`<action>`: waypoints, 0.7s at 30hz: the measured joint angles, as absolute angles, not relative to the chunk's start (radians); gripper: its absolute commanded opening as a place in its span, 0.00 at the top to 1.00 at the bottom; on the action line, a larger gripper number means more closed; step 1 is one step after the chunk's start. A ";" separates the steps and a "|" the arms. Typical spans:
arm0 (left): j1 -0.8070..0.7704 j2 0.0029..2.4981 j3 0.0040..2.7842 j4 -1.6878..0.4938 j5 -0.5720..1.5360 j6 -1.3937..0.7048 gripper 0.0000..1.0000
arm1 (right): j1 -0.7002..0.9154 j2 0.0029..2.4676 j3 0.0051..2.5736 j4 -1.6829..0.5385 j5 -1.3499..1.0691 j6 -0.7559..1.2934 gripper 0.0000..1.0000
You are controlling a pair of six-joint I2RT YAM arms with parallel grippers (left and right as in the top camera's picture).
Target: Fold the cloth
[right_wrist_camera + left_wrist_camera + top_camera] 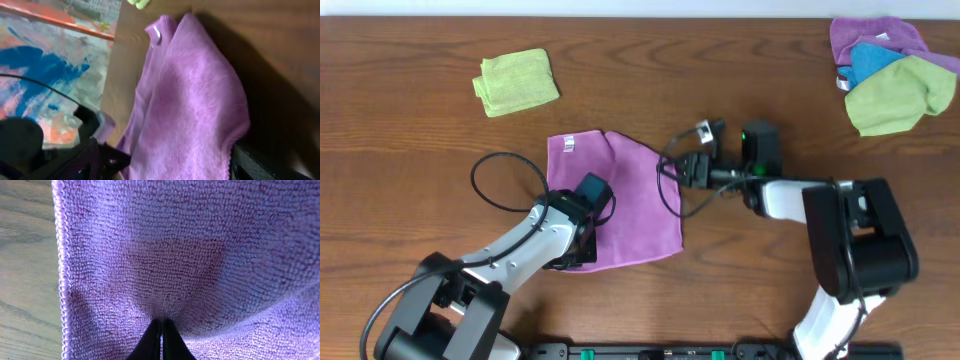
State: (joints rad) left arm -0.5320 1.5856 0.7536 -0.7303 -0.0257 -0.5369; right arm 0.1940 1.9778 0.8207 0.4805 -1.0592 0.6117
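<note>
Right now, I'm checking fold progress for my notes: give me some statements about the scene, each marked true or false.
1. The left jaws are shut on the cloth. True.
2. The right jaws are clamped on the cloth. False: they stand open.
3. The cloth's white tag is showing. True.
4. The lime-green cloth lies on top of the magenta one. False: it lies apart from it, on the bare table.

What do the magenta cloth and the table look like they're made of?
Cloth: probably terry or microfibre, matte; tiny loops cover it, stitched hem along the edge. Table: wood or wood-look laminate, smooth brown; long grain lines show, but which one is unclear.
</note>
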 measured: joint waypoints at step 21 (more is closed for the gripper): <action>-0.532 1.582 0.751 -0.720 -0.026 -0.523 0.94 | 0.125 2.048 1.020 0.496 -1.090 0.651 0.28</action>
